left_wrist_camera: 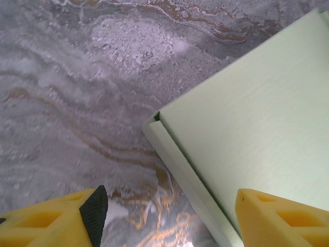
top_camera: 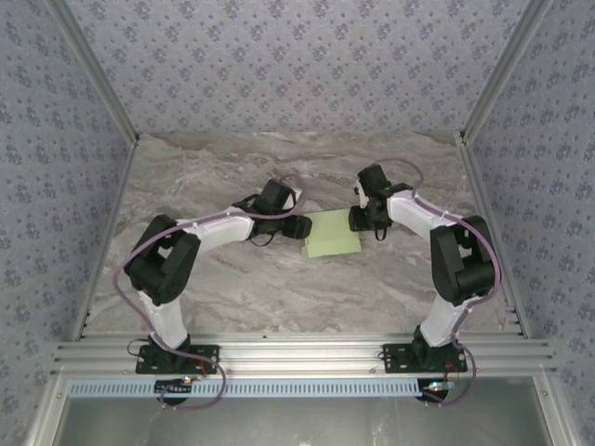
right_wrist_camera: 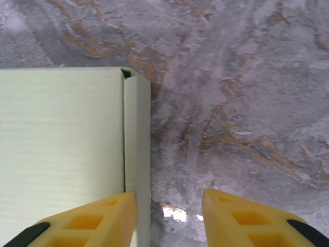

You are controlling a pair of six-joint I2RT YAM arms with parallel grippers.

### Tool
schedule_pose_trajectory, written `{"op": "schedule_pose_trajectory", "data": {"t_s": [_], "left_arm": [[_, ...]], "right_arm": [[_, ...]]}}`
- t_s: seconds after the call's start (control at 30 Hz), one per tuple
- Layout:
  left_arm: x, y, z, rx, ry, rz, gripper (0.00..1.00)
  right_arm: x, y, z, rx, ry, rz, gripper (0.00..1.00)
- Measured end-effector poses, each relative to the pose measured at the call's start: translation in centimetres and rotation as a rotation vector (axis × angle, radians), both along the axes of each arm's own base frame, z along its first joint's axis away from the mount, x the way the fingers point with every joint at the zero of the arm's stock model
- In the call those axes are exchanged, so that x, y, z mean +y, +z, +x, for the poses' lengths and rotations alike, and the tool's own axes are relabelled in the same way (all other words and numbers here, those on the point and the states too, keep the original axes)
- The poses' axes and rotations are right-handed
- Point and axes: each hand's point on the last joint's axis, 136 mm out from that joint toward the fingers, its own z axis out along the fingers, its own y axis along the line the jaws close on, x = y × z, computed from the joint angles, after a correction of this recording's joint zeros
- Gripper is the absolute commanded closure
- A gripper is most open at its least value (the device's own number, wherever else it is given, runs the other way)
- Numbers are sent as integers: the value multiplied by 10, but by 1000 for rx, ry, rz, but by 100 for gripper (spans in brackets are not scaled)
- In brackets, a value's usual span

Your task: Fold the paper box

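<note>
Lying in the middle of the bench [top_camera: 232, 288], the box [top_camera: 332, 233] sat between the two claws, pale green top up. The left claw [left_wrist_camera: 171, 206] hung at its left edge with its jaws wide, one finger [left_wrist_camera: 280, 218] over the top and the other over bare bench, gripping nothing. The right claw [right_wrist_camera: 168, 203] was at the right edge with a narrower gap, one finger [right_wrist_camera: 87, 221] over the box's side strip, bare bench showing between its jaws.
</note>
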Motion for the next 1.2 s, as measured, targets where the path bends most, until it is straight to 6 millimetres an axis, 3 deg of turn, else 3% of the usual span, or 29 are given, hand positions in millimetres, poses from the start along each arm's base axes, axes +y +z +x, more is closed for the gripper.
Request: {"op": "schedule_pose_trajectory", "data": {"t_s": [0.17, 0.47, 0.83, 1.03, 1.2], "left_arm": [[11, 15, 2, 3, 55, -46, 31], [1, -22, -20, 71, 46, -13, 31], [0, -23, -15, 33, 57, -33, 31], [2, -22, -13, 19, 69, -18, 31], [3, -21, -13, 20, 73, -15, 33]], "right_arm": [[7, 0, -2, -7, 22, -13, 59], [10, -1, -2, -9, 29, -19, 59], [9, 1, -1, -38, 30, -20, 52], [15, 13, -19, -98, 117, 20, 46], [18, 39, -20, -195, 171, 40, 45]]}}
